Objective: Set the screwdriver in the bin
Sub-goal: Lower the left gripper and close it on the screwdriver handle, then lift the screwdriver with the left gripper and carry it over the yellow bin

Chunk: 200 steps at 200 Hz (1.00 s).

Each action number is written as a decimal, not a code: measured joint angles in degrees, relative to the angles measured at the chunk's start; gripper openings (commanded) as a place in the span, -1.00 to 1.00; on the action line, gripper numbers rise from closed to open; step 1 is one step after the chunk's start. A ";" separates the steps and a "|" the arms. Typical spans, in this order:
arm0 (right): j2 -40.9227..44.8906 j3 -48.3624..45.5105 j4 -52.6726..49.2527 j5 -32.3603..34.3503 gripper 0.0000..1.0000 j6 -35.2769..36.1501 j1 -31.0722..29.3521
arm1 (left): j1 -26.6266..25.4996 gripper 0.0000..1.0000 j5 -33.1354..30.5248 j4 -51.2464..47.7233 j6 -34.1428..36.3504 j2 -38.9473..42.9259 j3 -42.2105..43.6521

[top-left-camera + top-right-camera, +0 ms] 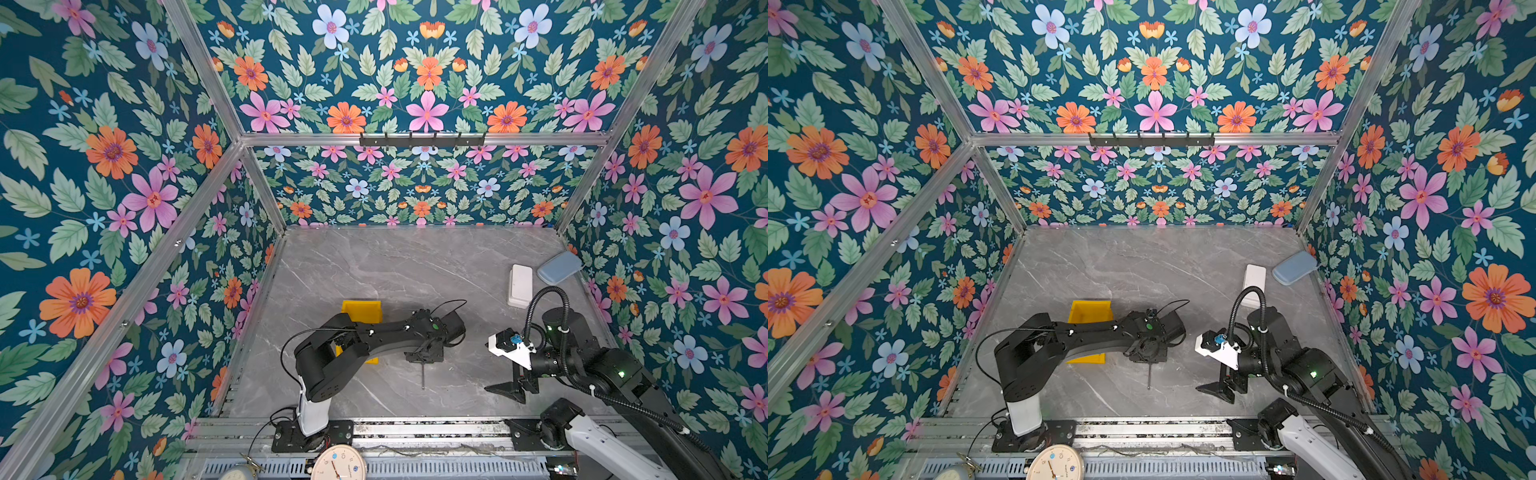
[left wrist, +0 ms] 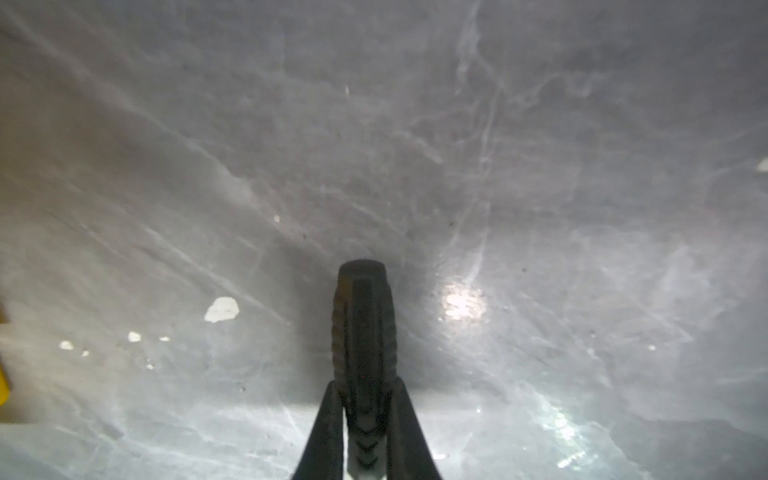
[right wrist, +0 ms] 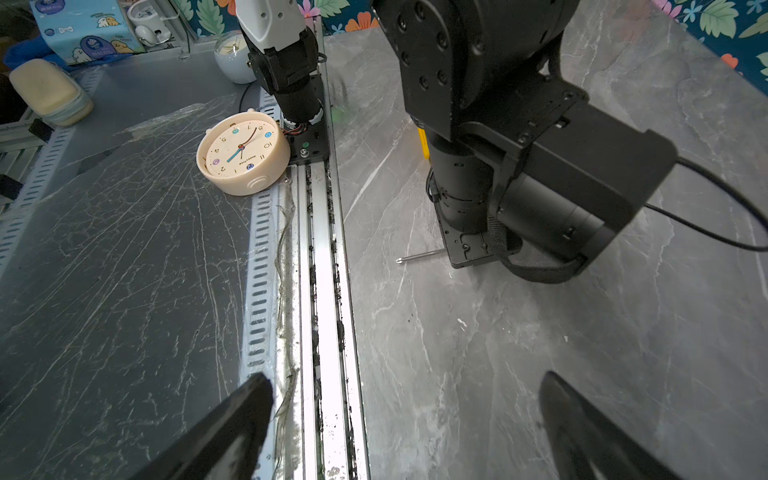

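Nearest edge: a cream clock [image 1: 338,463] lies face-up outside the metal rail [image 1: 436,430], beside the left arm's base. The right wrist view shows it too [image 3: 243,153]. Just past the rail on the right side, the right jaws stand wide apart, tips well above the grey marble bench [image 1: 395,270], nothing between them. Toward the middle, the screwdriver [image 1: 423,376] shows in both top views [image 1: 1148,376] as a thin silver shaft pointing toward the rail, sticking out from under the left wrist. The right wrist view has the shaft [image 3: 419,255] roughly level and low; cannot tell whether it touches the bench. The left wrist view shows the black ribbed handle [image 2: 363,324] with the left jaws clamped on it, one finger either side. The left arm [image 1: 374,332] reaches from its base toward the centre. The screwdriver is outside the bin [image 1: 361,311], on its right side. The yellow bin sits on the bench left of centre, partly hidden under the left arm's forearm in both top views [image 1: 1090,311]. Farther back on the right, a white box [image 1: 520,284] lies flat, and a pale blue pad [image 1: 559,267] sits beside it against the right wall. Floral wallpaper covers the far wall.
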<state>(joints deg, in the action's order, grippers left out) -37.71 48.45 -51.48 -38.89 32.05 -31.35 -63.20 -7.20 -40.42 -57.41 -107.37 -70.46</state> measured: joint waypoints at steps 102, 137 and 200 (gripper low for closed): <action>0.00 0.04 1.92 0.02 0.98 -0.92 -0.02 | 1.60 -1.00 -4.24 -4.57 1.57 3.72 -5.20; -0.07 -0.44 5.07 0.09 0.98 -2.58 -0.33 | 2.08 -1.00 -5.14 -5.92 2.32 5.01 -7.30; -2.73 -1.44 12.76 2.54 0.98 -4.76 -3.28 | 5.35 -1.00 -7.30 -9.11 6.54 9.44 -9.11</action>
<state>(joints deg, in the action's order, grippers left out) -40.45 47.00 -38.72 -36.36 27.29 -34.63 -57.84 -14.50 -49.54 -50.87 -97.93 -79.57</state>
